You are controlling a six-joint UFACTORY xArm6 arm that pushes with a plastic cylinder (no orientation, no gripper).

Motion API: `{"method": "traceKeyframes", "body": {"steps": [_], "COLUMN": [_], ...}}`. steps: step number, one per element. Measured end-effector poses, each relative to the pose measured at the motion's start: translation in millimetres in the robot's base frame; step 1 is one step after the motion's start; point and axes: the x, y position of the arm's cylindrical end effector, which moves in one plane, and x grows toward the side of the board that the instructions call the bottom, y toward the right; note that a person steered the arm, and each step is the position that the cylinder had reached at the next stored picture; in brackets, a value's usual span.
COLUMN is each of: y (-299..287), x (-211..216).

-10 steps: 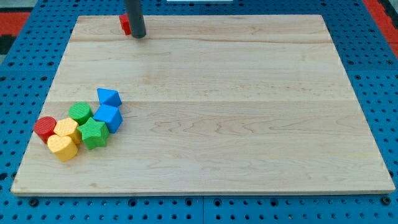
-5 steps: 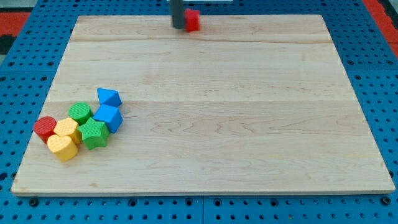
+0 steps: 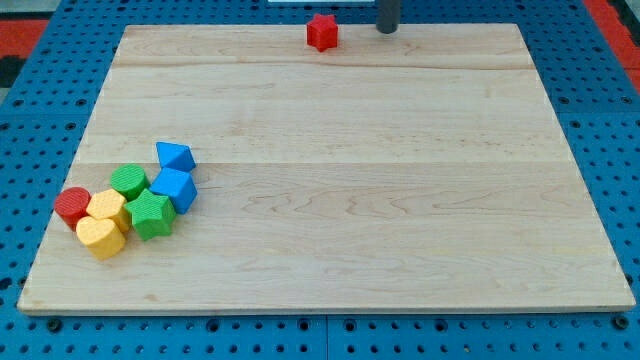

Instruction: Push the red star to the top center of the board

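Observation:
The red star point(image 3: 322, 32) sits at the board's top edge, near the middle of its width. My tip point(image 3: 387, 29) is to the star's right, apart from it by a clear gap, at the board's top edge. The wooden board point(image 3: 400, 200) fills most of the view.
A cluster of blocks lies at the view's left: two blue blocks point(image 3: 174, 156) point(image 3: 174, 188), a green block point(image 3: 129, 181), a green star-like block point(image 3: 151, 214), two yellow blocks point(image 3: 107, 208) point(image 3: 100, 236) and a red cylinder point(image 3: 72, 206).
The red star moved from the top left to the top middle of the board. My tip passed from the star's left to its right and now stands clear of it.

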Motion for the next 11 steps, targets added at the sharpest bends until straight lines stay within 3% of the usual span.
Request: {"method": "traceKeyframes", "body": {"steps": [1, 2, 3, 4, 6, 7, 8, 9, 10, 11], "y": [-107, -100, -57, -53, -55, -151, -289, -327, -214, -157], "x": [4, 7, 41, 68, 81, 102, 78, 23, 20, 17]}}
